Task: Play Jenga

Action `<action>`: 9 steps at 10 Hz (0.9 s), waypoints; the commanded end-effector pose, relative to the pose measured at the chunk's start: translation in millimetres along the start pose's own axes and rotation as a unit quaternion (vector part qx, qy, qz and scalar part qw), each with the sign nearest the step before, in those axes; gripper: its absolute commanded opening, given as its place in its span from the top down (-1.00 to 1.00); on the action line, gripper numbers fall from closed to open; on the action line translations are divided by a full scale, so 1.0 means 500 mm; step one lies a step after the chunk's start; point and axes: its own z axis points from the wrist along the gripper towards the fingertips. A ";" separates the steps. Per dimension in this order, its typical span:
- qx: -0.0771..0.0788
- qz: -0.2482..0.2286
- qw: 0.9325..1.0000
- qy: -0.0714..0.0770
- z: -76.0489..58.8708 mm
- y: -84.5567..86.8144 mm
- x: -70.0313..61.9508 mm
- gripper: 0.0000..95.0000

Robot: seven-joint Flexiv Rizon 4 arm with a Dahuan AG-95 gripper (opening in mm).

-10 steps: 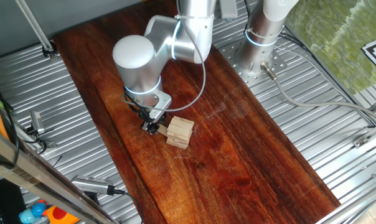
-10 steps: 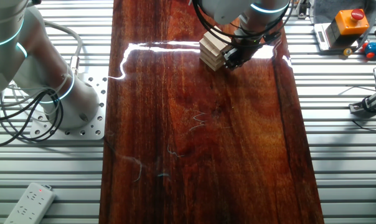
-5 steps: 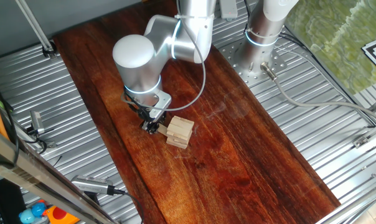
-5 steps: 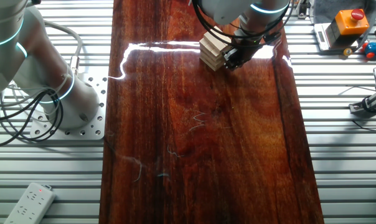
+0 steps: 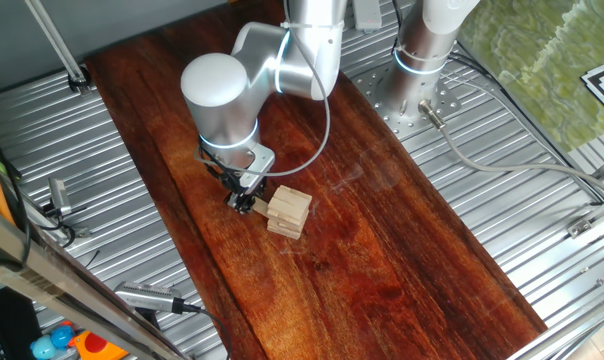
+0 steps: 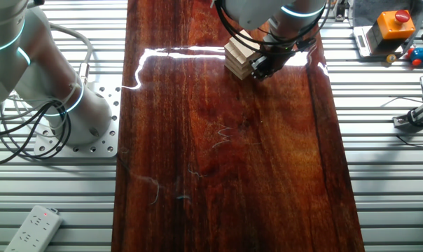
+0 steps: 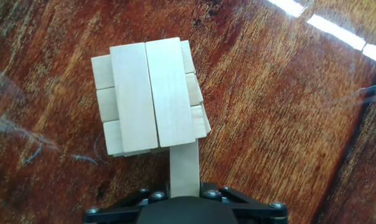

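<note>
Stood as a squat Jenga (image 5: 288, 210) stack left of centre in one fixed view, on the dark wooden bench (image 5: 382, 240), near the top centre of the other fixed view. Hung low just left of the stack, the end effector (image 5: 245, 203); in the hand view, closed on a single block (image 7: 184, 169) jutting from the stack's lower edge toward the camera at bottom centre. Seen elsewhere: an orange button box (image 6: 391, 25) at upper right and a white power strip (image 6: 33, 227) at lower left.
</note>
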 end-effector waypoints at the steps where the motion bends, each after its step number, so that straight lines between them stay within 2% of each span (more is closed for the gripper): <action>1: 0.000 0.000 1.000 0.000 0.000 0.000 0.001 1.00; 9: 0.001 0.001 1.000 0.001 0.002 0.001 0.005 1.00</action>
